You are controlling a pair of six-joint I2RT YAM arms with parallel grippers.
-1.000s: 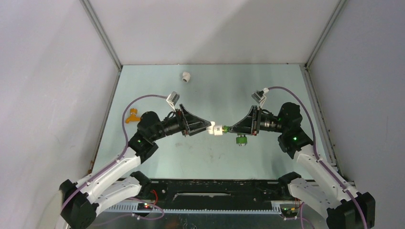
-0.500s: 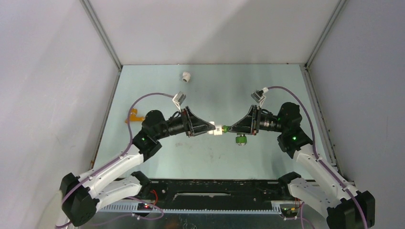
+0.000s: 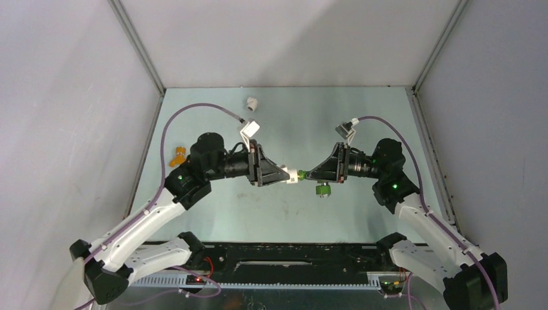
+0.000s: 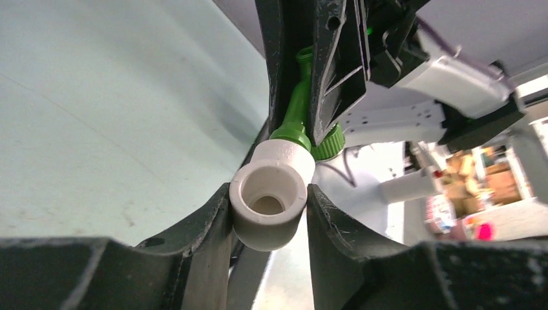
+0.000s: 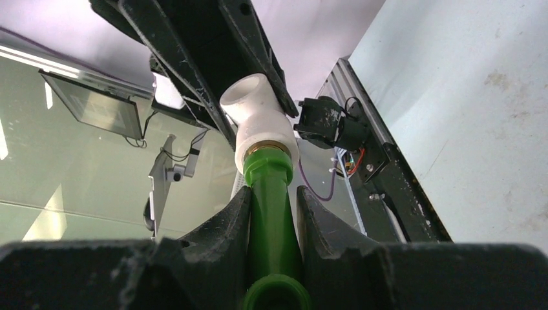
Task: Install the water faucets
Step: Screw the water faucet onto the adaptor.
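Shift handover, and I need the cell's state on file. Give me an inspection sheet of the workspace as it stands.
Surface: pale green table, faint smudges.
Job's things: green faucet end-on against white elbow fitting, mid-table; orange faucet lying at the left edge.
Clutter: spare white elbow near the far edge.
Pincers: left pincer shut on white elbow fitting; right pincer shut on green faucet.
Cables: purple cables loop from both wrists.
Surroundings: grey walls; boxes and a screen seen beyond.
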